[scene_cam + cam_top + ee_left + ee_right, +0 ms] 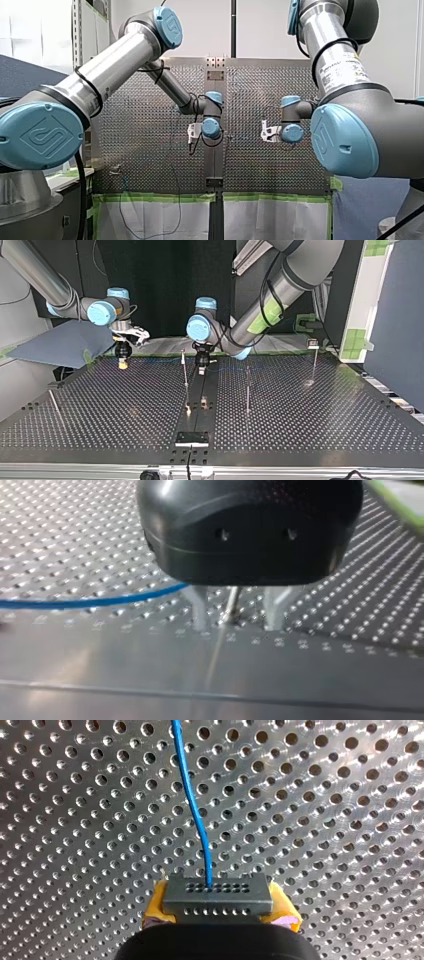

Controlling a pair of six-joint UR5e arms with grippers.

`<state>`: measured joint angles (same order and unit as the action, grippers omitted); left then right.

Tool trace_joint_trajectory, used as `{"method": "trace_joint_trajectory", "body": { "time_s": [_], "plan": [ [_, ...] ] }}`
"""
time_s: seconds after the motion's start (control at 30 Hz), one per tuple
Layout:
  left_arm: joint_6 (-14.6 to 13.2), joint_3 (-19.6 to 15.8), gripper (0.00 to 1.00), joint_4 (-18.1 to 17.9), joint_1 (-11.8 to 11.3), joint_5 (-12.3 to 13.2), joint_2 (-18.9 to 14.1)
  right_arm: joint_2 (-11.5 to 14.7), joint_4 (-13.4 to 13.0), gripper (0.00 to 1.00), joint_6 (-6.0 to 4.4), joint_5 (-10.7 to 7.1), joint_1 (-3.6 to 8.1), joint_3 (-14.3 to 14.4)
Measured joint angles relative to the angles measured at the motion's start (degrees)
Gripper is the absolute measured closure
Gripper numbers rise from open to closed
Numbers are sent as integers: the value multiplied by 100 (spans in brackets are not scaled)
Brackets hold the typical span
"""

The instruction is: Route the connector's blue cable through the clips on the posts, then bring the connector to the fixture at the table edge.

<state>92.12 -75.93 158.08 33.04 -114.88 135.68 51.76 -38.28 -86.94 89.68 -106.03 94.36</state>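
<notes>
Perforated table (325, 820), thin blue cable (192, 805), boxy connector (218, 892) in right end effector (220, 912)

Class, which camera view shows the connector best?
The right wrist view: the connector is close, clamped between yellow pads, blue cable leaving it. The top view shows only a speck at my right pincer; front and left wrist views show none.
</notes>
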Motion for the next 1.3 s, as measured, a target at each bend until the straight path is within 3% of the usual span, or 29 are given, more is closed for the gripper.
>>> {"method": "trace_joint_trajectory", "body": {
  "time_s": [0.07, 0.23, 0.5, 1.3],
  "plan": [
    [-69, -2, 2, 70, -6, 72, 3, -1, 9, 100, 0, -4, -5, 0],
    [-234, -3, 2, 277, 32, 281, -2, -2, 18, 100, -24, -16, -5, 0],
    [-274, -174, 2, 553, 144, 554, -115, -9, 14, 100, -55, -72, 21, 2],
    [-216, -711, 2, -7, 389, 459, -423, -29, 22, 100, -70, -101, 15, 0]
  ]
}}
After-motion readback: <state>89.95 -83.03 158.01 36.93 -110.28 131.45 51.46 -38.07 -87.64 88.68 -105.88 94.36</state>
